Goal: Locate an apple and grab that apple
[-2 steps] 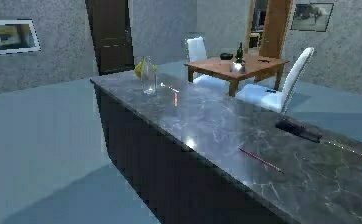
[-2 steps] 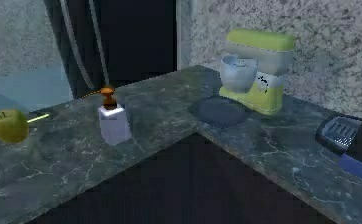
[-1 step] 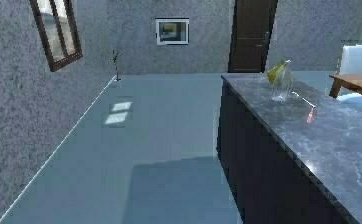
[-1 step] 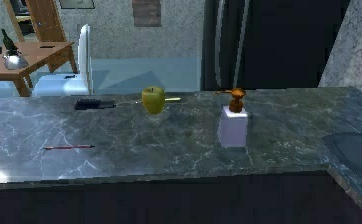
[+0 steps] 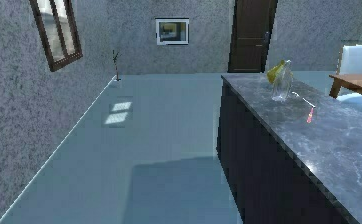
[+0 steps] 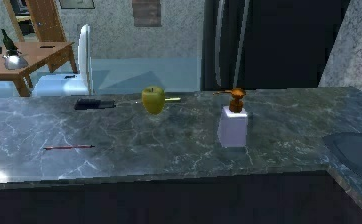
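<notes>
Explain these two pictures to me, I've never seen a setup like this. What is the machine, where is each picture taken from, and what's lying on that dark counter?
These are simulator renders from cameras on a wheeled robot that can reach out and grab things; its job is to find and grab an apple. The forward view looks ahead and slightly down: a grey floor, a window, a framed picture, a dark door, and the dark stone counter along the right. The arm side view looks out to the side where the arm reaches, straight across that counter. On it sit a yellow-green apple, a small white container with a brown top to the apple's right, a dark flat item to its left, and a thin reddish stick nearer the camera. Behind stand a white chair and a wooden table.
</notes>
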